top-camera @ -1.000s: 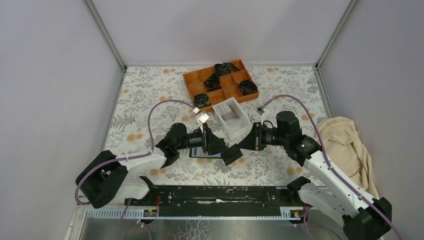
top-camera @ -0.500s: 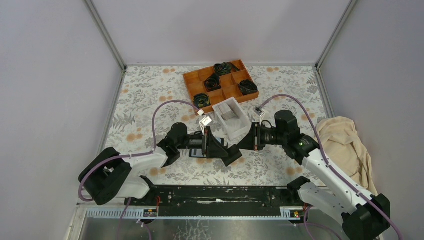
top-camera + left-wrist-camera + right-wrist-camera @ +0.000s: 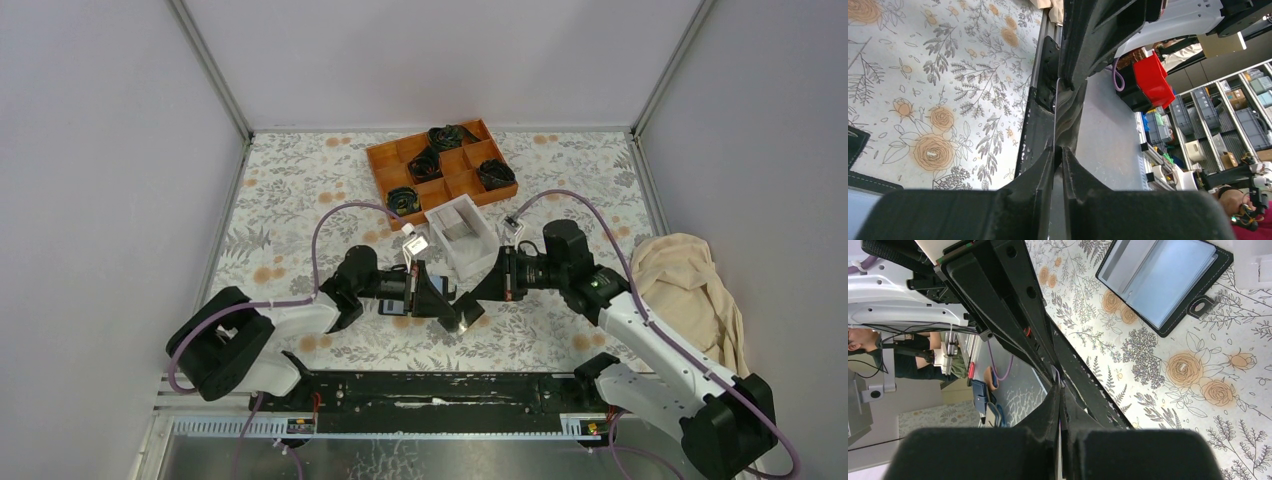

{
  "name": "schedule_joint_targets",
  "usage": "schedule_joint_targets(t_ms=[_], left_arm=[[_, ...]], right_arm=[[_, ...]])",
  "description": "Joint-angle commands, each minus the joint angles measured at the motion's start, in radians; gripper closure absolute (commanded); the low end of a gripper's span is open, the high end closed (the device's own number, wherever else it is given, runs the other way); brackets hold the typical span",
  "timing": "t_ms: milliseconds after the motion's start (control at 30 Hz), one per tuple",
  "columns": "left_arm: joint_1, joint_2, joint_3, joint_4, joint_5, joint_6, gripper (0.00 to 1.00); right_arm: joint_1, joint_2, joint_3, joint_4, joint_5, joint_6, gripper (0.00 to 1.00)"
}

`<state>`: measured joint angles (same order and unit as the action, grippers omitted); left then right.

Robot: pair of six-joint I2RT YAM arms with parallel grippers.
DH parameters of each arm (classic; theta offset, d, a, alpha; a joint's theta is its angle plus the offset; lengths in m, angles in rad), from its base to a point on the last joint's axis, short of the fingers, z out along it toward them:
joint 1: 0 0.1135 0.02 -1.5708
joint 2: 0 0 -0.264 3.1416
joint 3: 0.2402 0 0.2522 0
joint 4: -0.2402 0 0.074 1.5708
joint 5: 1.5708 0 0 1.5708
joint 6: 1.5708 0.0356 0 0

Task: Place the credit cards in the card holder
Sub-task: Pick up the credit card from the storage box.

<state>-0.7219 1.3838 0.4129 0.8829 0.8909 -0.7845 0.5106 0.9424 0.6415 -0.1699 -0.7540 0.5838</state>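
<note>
One credit card [image 3: 1055, 120] shows edge-on as a thin pale line held between the two grippers, well above the table. My left gripper [image 3: 1058, 148] has its jaws pressed together on one end of it. My right gripper [image 3: 1059, 386] is shut on the other end. From above, the left gripper [image 3: 456, 310] and right gripper [image 3: 478, 293] meet tip to tip in front of the white box. The card holder [image 3: 1168, 285] lies open and flat on the table, black with bluish-grey pockets and a snap tab. It sits under the left arm [image 3: 392, 304].
A white open-top box [image 3: 478, 250] stands just behind the grippers. An orange compartment tray [image 3: 470, 185] with dark bundles sits further back. A beige cloth [image 3: 690, 290] is heaped at the right edge. The black rail [image 3: 430, 385] runs along the near edge.
My left gripper's jaws have closed from wide open onto the card, and that gripper has slid a little toward the near edge. The right gripper stayed shut and edged slightly left.
</note>
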Motion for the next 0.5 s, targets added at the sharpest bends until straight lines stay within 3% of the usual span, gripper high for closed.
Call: schedule_joint_targets(t_ms=[0,100,200,267,367,467], left_arm=[[0.004,0.01,-0.008,0.079,0.041,-0.005,0.89],[0.004,0.015,-0.015,0.104,0.047,-0.016,1.0],[0.004,0.017,-0.026,0.128,0.046,-0.024,1.0],[0.01,0.012,-0.037,0.133,0.022,-0.025,1.0],[0.035,-0.032,-0.059,0.063,-0.085,-0.01,1.0],[0.044,-0.112,-0.08,-0.06,-0.27,0.018,1.0]], right_arm=[[0.007,0.012,0.001,0.05,-0.024,-0.006,1.0],[0.007,0.022,0.0,0.052,-0.022,-0.006,1.0],[0.007,0.023,0.006,0.05,-0.02,-0.009,1.0],[0.008,0.019,0.017,0.032,0.0,-0.021,0.88],[0.007,0.003,0.039,0.002,0.062,-0.035,0.58],[0.006,-0.014,0.052,-0.009,0.135,-0.04,0.47]])
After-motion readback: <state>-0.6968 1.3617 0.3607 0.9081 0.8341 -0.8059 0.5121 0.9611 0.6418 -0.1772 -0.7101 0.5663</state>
